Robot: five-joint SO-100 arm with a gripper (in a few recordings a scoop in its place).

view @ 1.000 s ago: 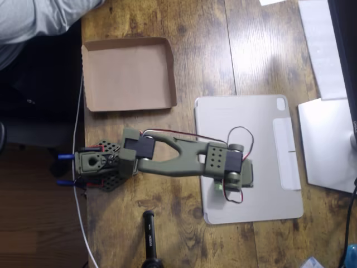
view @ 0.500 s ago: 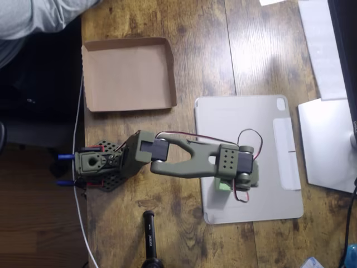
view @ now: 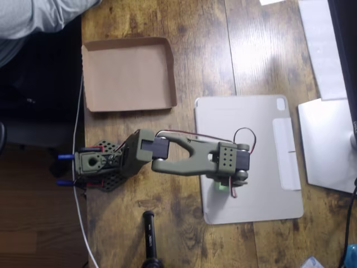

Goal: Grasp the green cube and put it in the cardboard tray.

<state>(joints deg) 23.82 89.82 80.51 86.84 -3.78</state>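
In the overhead view the green cube (view: pixel 222 186) shows as a small light-green patch on the light-grey tablet cover (view: pixel 256 123). It peeks out from under the lower edge of my gripper head. My gripper (view: pixel 227 180) points down over the cube, and the olive wrist and motor block hide its fingers. The jaws are half open and opening, but I cannot tell whether they touch the cube. The cardboard tray (view: pixel 128 75) lies flat on the wooden table at the upper left, well away from the gripper, with nothing in it.
The arm's base (view: pixel 95 163) sits at the table's left edge beside a white cable (view: pixel 78 139). A person's grey sleeve (view: pixel 44 17) is at the top left. A black rod-like object (view: pixel 149 240) lies at the bottom. White sheets and a device (view: pixel 326 139) fill the right.
The gripper head swung right over the tablet cover, then drew back a little left and up. The green patch stayed in about the same spot. The tray has not moved.
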